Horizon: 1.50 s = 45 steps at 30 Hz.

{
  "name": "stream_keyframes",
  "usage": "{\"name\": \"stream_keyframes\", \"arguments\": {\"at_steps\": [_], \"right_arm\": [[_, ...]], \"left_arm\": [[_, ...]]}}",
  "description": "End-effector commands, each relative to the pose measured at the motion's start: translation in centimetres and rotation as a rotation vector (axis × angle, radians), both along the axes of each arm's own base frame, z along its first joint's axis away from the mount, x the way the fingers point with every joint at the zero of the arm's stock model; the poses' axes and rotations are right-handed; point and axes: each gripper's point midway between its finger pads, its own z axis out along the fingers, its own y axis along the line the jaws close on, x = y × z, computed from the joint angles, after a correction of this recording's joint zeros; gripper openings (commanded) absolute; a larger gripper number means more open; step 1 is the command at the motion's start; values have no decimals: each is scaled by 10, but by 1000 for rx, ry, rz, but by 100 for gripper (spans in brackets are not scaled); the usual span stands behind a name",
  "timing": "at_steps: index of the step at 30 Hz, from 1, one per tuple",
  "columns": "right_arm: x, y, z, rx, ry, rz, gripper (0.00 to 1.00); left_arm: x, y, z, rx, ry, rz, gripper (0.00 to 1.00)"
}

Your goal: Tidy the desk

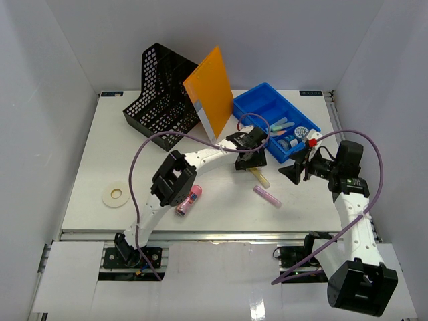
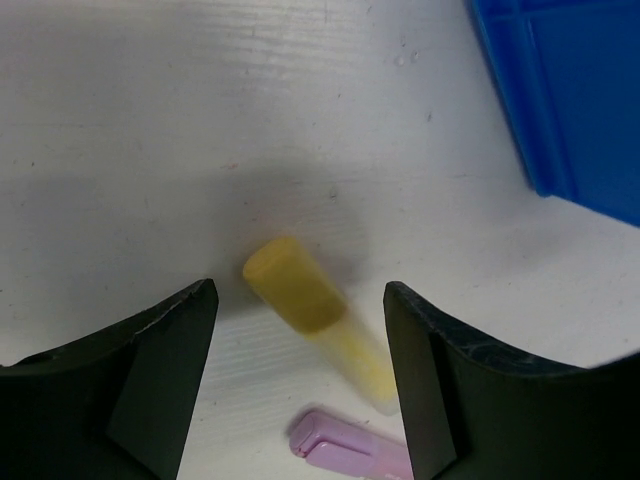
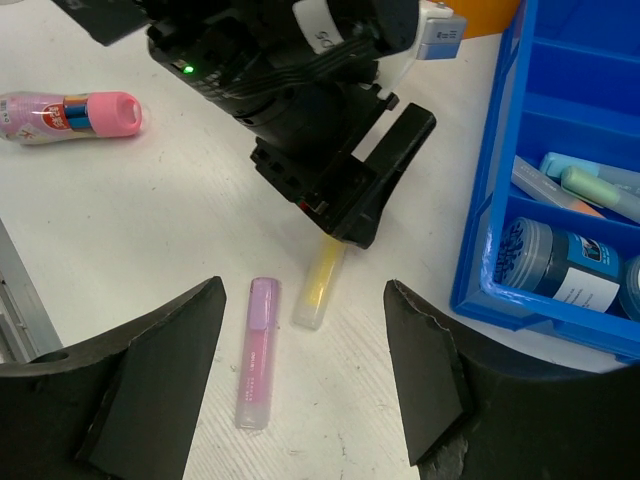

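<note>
Looks maybe halfway done to me: on the white surface [image 1: 87,147] filling mid-frame, left to right, one tape roll [image 1: 116,195], one pink-capped tube [image 1: 188,200], one yellow marker [image 1: 261,178] and one lilac marker [image 1: 267,196] lie loose. The blue tray [image 1: 257,100] at upper right already holds several items. Left fingers [image 2: 150,380] are open, straddling the yellow marker without touching it, and the right fingers [image 3: 150,380] are open and empty.

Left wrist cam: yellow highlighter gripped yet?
No, the yellow highlighter lies loose on the desk between the left hand's spread fingers.
</note>
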Motion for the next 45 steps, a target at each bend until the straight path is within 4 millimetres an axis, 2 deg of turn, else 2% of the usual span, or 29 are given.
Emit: {"name": "stream_keyframes", "arguments": {"at_steps": [1,5,9,15,18,25,31,39,45], "right_arm": [[-4,3,8,23,-36,22,71],[-5,1,11,21,-51,19,71],[-6,1,12,25,-56,20,71],[-8,1,12,32,-55,24,71],[-8,1,12,36,-51,29,71],[-8,1,10,40,-47,34,71],[-8,1,8,44,-38,33,71],[-7,0,5,44,-28,29,71],[-6,-1,4,46,-22,28,71]], "left_arm": [[-3,7,-19,93,49,24,77],[-1,4,-29,116,62,20,68],[-5,12,-46,159,83,13,56],[-8,24,-60,210,87,1,53],[-4,21,-56,212,69,-20,50],[6,14,-53,204,51,-54,50],[22,31,-55,211,53,-23,36],[52,47,-33,193,8,-2,36],[61,63,-31,208,7,-19,37]]}}
